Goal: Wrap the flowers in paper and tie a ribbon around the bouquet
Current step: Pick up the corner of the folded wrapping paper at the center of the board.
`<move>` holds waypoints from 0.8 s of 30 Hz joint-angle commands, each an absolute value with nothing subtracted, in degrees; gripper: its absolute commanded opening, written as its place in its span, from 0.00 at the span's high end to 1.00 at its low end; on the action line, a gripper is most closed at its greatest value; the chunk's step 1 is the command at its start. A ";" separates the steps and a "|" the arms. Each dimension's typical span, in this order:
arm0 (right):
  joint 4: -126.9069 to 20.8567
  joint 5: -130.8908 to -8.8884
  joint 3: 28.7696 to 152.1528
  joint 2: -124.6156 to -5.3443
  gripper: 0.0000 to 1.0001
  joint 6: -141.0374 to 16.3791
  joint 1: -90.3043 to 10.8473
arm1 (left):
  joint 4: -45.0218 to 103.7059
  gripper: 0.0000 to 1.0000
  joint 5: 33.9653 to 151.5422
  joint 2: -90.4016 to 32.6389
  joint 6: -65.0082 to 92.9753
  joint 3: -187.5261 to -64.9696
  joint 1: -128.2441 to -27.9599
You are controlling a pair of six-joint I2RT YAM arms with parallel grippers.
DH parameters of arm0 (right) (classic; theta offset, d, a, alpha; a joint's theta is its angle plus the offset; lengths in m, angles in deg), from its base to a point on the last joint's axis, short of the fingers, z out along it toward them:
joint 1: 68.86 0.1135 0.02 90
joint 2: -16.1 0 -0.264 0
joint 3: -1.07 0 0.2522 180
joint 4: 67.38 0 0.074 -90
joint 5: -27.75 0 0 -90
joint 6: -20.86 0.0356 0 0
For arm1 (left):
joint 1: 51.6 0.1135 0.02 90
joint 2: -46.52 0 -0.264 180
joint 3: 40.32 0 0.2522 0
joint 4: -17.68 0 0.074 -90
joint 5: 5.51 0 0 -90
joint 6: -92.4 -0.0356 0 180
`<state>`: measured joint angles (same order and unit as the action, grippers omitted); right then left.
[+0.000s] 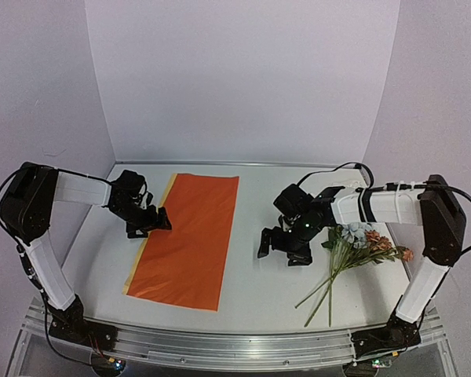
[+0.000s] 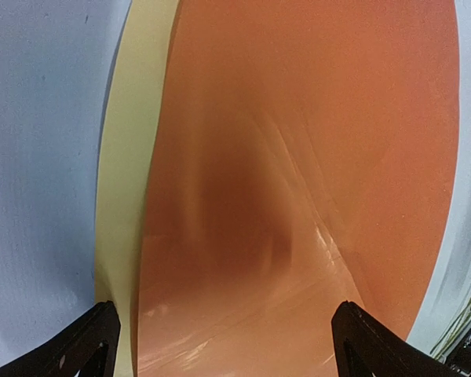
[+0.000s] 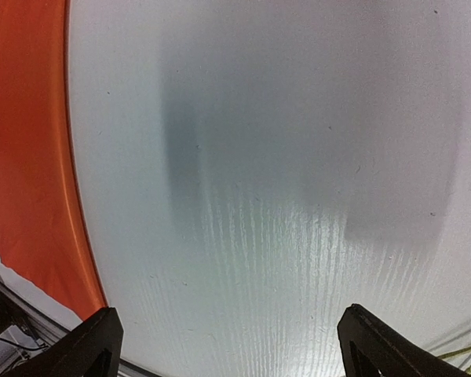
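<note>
Very little of the task looks done. At the far left, the left hand [image 1: 157, 223] stands wide open with nothing in it, poised over the left long edge of the paper [image 1: 190, 239]. This is a large, thin rectangular sheet, glossy orange on its upper face, with a strip of its yellow underside peeping out along that edge. The left wrist view shows both fingers [image 2: 82, 345] spread to either side with the sheet below them. I cannot tell whether they touch it. The paper lies spread flat on the white desk [image 1: 255, 294], left of centre, with no more than a faint crease in it and no fold or roll begun.

Next comes the right hand [image 1: 281, 250], also fully open and empty. It hangs over bare desk between the paper and the flowers, and its own camera shows only the desk surface and a sliver of orange at the left.

At the right lie the flowers [image 1: 363, 240], a small bunch of artificial pink, peach, cream and pale-blue blooms on long thin green stems. They rest on their side, just beside the right hand and well apart from the paper.

I cannot make out the ribbon for certain (it may be lost among the blooms). By my judgement everything remains: laying the flowers on the paper, wrapping them, and tying.
</note>
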<state>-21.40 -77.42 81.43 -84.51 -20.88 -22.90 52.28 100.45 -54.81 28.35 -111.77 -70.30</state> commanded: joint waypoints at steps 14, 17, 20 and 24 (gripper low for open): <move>-26.94 -80.97 89.45 -93.60 0.02 -16.87 -21.72 | 49.12 0.48 108.85 -58.48 28.45 -113.59 -70.15; -27.93 -81.61 90.79 -95.71 0.03 -15.74 -21.69 | 48.93 0.59 110.22 -58.22 28.86 -113.91 -70.15; -28.63 -81.60 91.46 -97.03 0.06 -15.10 -21.72 | 48.55 0.67 111.95 -57.85 29.41 -114.15 -70.15; -29.07 -81.65 92.58 -98.53 0.14 -14.51 -21.69 | 47.68 0.75 114.63 -57.45 30.23 -114.45 -70.19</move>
<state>-27.44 -81.47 89.63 -96.96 -15.82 -22.03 48.98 110.67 -58.20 29.36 -112.69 -70.26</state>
